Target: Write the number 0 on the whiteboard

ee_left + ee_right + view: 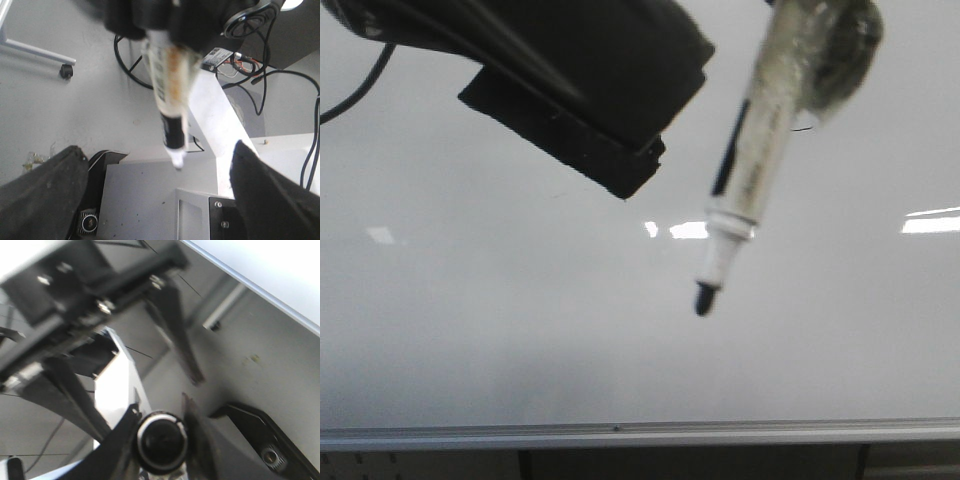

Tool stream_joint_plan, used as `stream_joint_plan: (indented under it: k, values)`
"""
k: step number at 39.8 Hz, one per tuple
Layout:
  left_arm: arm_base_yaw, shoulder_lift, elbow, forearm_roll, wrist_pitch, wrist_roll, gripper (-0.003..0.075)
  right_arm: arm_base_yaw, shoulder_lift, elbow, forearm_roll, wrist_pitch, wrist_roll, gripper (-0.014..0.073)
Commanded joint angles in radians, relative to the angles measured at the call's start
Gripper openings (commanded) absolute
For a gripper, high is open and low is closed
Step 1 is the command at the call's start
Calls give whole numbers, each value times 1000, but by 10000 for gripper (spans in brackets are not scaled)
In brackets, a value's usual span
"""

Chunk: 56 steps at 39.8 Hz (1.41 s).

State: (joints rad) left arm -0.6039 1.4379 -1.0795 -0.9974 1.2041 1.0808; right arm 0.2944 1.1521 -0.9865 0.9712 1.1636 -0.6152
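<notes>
The right gripper (161, 440) was clamped around the fat taped end of the marker (752, 170), and in the right wrist view you could see the round butt of it pinched between the two fingers. From there the pen ran down and a bit to the left in the front view, long axis tilted, black tip (704, 300) pointing at the whiteboard (470, 330) below it. Whether the tip actually touched the surface was hard to call, it looked just off it. The left gripper (155, 200) sat with its fingers spread apart and nothing between them, hanging up and to the left of the pen, so the right arm was clearly the one doing the writing. Only the bottom edge of the number 0 showed up on the board, a faint dark line near the pen's top, so the stroke was already there, up and to the right of that tip.
</notes>
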Motion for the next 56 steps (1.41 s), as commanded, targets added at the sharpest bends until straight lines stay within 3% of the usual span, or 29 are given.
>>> stream_joint_plan:
  k: [1, 12, 15, 34, 41, 51, 56]
  values:
    - [-7, -35, -30, -115, 59, 18, 566, -3, -16, -22, 127, 2, -54, -60]
    - [-7, -35, -30, -173, 59, 18, 563, -3, -16, -22, 149, -4, -60, -60]
    - [-9, -35, -30, -173, 59, 18, 521, -3, -16, -22, 157, -7, -66, -60]
    - [-43, -35, -30, -134, 59, 18, -21, -3, -16, -22, 204, -31, -98, -60]
    - [-43, -35, -30, -104, 59, 18, -20, -3, -16, -22, 204, -42, -100, -22]
    - [-41, -35, -30, 57, 7, -31, -20, -3, -28, -22, 205, -78, -163, 342]
    - [-15, -35, -30, 251, -133, -223, -20, -4, -71, -22, 173, -181, -205, 335]
